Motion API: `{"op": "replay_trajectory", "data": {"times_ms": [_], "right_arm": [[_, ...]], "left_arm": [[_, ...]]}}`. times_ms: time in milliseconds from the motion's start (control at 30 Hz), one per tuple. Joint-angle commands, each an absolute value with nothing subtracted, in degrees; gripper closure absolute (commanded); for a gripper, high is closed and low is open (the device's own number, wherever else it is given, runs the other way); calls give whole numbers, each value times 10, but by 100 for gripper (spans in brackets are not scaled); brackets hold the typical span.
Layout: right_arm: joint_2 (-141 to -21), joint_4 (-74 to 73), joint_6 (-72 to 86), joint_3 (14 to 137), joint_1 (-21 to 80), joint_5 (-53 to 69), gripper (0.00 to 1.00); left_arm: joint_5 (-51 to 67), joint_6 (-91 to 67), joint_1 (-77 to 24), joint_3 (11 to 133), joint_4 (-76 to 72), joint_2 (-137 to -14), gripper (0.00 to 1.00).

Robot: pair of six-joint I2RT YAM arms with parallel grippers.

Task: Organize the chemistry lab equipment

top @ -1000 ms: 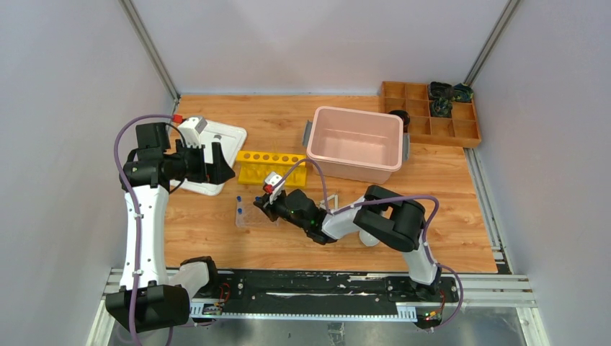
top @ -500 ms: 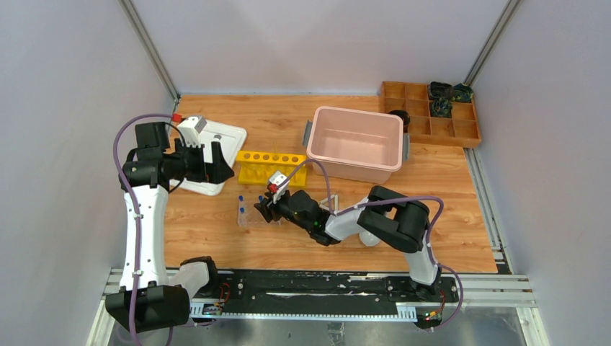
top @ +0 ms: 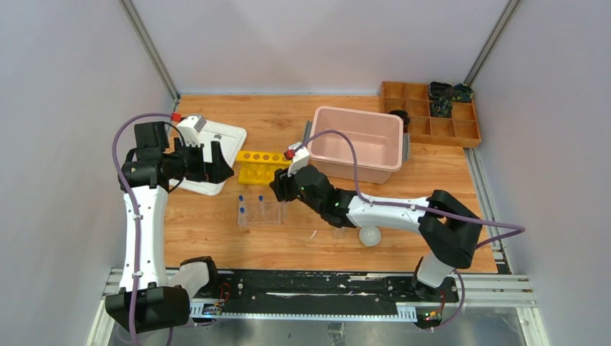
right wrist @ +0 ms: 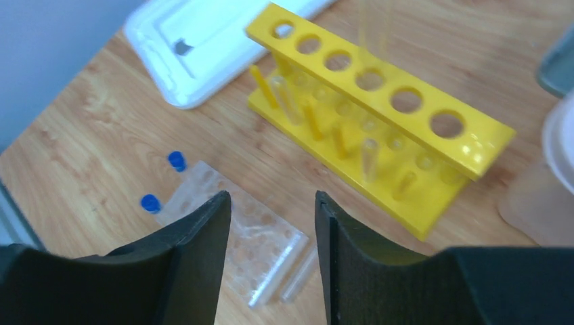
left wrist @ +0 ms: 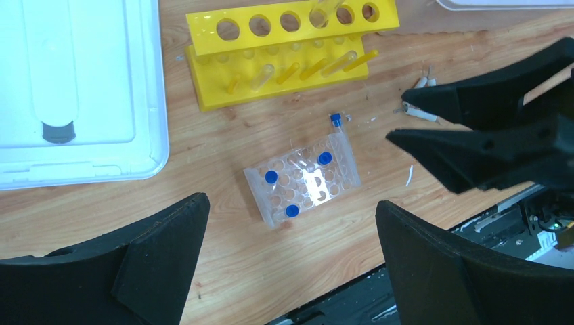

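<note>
Other items on the surface (top: pixel 216 234)
Yellow rack (top: pixel 258 164) between white lid (top: pixel 225 137) and pink tub (top: pixel 353 167); wooden tray (top: pixel 439 140) far right.

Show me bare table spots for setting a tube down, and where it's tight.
The wooden table is bare behind the yellow plastic tube rack, between the white plastic lid and pink plastic tub, and front-left of the clear plastic tube rack. Crowded between both racks, where the right gripper hangs.

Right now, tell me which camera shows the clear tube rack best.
The left wrist view: it looks down on the whole clear tube rack, unobstructed, blue caps countable. Top external shows it small beside the right gripper. Right wrist shows only part, behind its own fingers.
</note>
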State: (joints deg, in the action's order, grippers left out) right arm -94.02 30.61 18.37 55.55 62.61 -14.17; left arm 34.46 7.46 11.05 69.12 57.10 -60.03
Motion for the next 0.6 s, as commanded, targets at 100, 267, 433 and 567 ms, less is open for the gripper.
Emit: {"op": "replay_trajectory", "data": {"times_ms": [100, 267, 433, 567], "right_arm": [[-941, 26, 302, 582, 601, -177, 53], [-996, -45, 329, 629, 601, -170, 55], [-1044, -88, 335, 687, 600, -152, 56], [-1071, -89, 335, 708, 600, -151, 55]], "left_arm": [[353, 71, 108, 711, 568, -589, 0], [354, 66, 108, 714, 568, -588, 0], [351, 67, 108, 714, 569, -582, 0], [351, 68, 108, 714, 568, -583, 0]]}}
